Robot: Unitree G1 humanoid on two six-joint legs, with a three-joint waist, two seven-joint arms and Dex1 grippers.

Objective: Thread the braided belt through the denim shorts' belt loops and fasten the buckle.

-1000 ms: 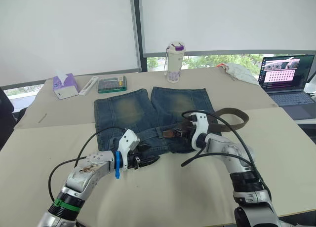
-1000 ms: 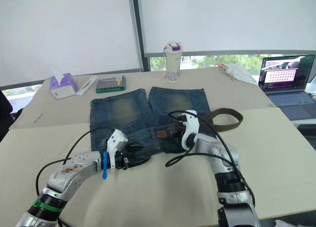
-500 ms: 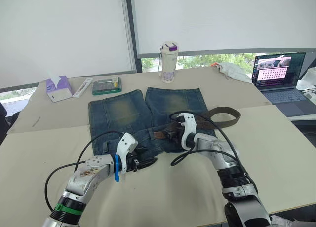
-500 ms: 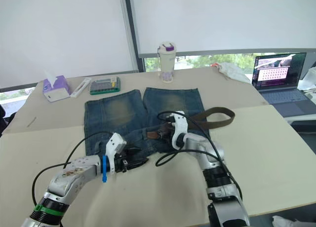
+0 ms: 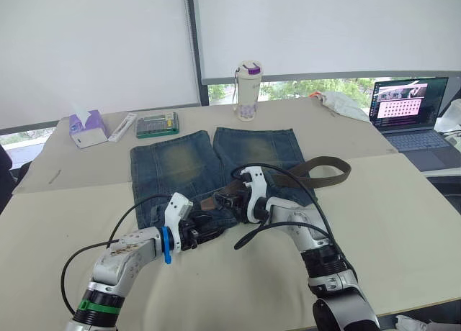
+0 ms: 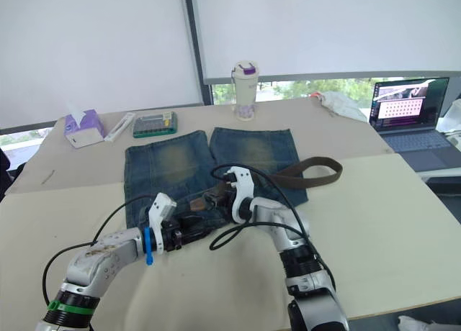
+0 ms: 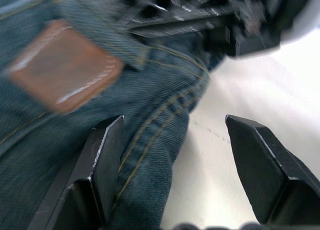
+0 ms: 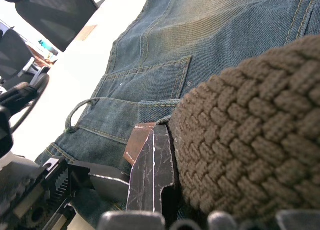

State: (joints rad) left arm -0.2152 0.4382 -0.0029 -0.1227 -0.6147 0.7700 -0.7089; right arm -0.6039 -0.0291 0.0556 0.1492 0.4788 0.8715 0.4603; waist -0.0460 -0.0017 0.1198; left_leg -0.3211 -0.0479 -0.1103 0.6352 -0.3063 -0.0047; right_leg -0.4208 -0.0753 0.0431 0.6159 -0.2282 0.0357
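The left claw (image 5: 205,231) is open wide at the waistband of the denim shorts (image 5: 173,165). One black finger (image 7: 102,160) rests on the denim and the other sits over the bare table (image 5: 403,216). It holds nothing. A second ago it was already at the edge of the shorts, so it has barely moved.

The right claw (image 5: 229,199) is pinched on the braided belt (image 5: 328,174). Its wrist view shows the woven strap pressed tight against one finger. This claw has slid toward 9 o'clock along the waistband, pulling the belt with it. Now it is just beside the brown leather end of the belt, close to the left claw.

The shorts lie flat in the middle of the table, legs pointing to 12 o'clock. The belt makes a loop at 3 o'clock from the shorts. I cannot see the buckle or the belt loops well.

I think the belt is being fed along the waistband, and the left claw is ready to take the end.
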